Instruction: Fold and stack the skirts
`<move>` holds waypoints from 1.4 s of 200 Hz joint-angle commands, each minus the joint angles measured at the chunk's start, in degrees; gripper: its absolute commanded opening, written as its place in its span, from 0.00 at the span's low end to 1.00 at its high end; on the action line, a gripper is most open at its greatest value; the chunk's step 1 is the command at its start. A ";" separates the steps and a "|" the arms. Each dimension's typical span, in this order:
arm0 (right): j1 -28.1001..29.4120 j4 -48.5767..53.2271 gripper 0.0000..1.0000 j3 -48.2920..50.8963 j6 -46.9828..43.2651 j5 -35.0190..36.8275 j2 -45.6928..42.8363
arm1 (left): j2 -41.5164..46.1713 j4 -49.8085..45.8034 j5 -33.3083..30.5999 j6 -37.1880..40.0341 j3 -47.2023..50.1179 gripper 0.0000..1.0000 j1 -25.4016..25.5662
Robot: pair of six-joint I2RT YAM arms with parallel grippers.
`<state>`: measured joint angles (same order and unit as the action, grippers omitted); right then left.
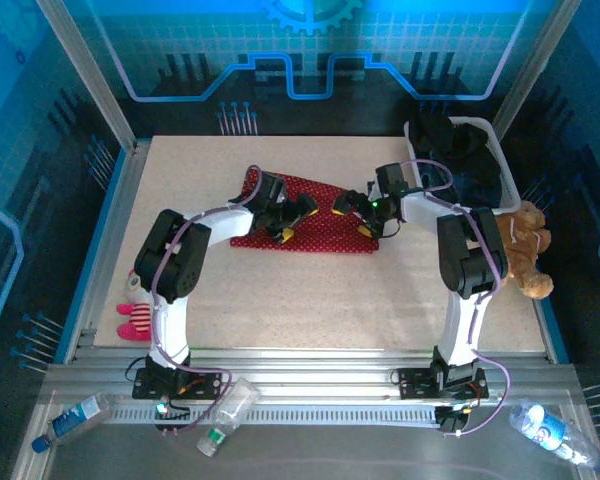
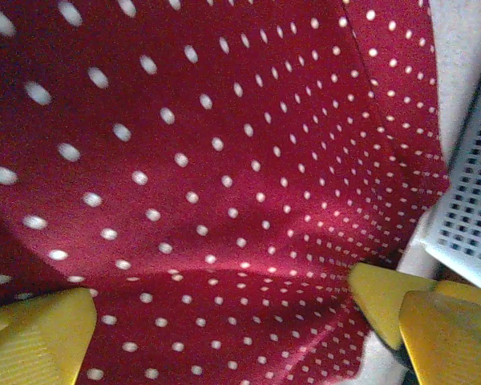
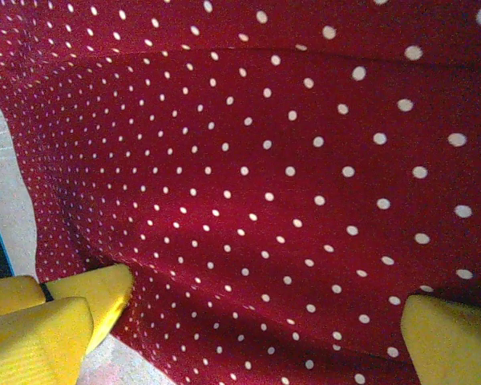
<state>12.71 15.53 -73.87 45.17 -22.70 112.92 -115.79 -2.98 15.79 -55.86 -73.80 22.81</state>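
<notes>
While left claw [image 1: 294, 221] and right claw [image 1: 352, 215] hang released over it, skirt [image 1: 320, 234] lies spread at tabletop [image 1: 310, 300] centre | risk: uneven pinches may catch one layer, dragging cloth crooked, bunching the fold

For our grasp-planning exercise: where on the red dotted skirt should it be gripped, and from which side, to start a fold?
Probably its side edges. The red dotted skirt lies spread flat on the table, so only edges offer a pinch. The left tool and right tool, both open, hang above the cloth; come down at an edge, one finger sliding under.
</notes>
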 commanded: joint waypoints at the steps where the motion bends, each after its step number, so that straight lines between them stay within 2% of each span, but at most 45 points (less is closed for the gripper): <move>1: -2.49 4.32 1.00 0.82 -2.72 2.69 -3.55 | -0.26 -9.52 -3.52 6.97 -1.61 0.99 -0.65; 23: -4.25 5.06 1.00 4.15 -2.81 2.23 -7.83 | 2.03 -8.52 1.78 7.22 -2.20 0.99 -0.58; 45: -5.42 3.06 1.00 11.81 2.24 4.77 -14.31 | 5.08 -8.10 5.04 6.20 -3.10 0.99 -0.32; 70: -5.85 -3.99 1.00 20.84 9.54 4.04 -20.95 | 6.45 -14.68 1.90 9.18 -6.69 0.99 0.31; 94: -5.55 -8.43 0.99 25.78 15.21 -0.22 -22.67 | 5.84 -19.30 -1.37 12.17 -9.01 0.99 0.60; 123: -4.51 -16.28 0.97 31.73 22.97 -1.11 -23.67 | 5.16 -21.58 -3.32 14.46 -9.77 0.98 0.67; 140: -3.35 -18.68 0.95 32.81 25.39 -0.60 -22.77 | 4.24 -22.15 -3.62 15.22 -10.11 0.93 0.77; 159: -2.24 -21.16 0.88 32.91 27.15 -0.03 -21.45 | 2.58 -23.63 -3.37 15.92 -11.03 0.86 0.92; 214: 0.36 -25.78 0.82 33.53 31.29 4.05 -19.02 | -0.95 -26.46 -3.12 17.53 -12.86 0.54 1.80; 262: 1.97 -28.03 0.81 34.35 34.00 7.12 -17.27 | -2.84 -27.16 -1.87 17.36 -12.70 0.40 2.66; 271: 1.99 -29.42 0.79 34.69 34.43 7.61 -16.84 | -3.10 -27.29 -1.57 17.36 -12.39 0.38 2.83; 280: 2.12 -30.63 0.72 35.15 35.21 8.64 -16.51 | -3.23 -27.60 -1.56 17.27 -12.12 0.37 3.05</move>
<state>13.63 -11.07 -40.32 77.73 -17.67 94.43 -117.97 -28.34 12.91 -38.92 -85.36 25.04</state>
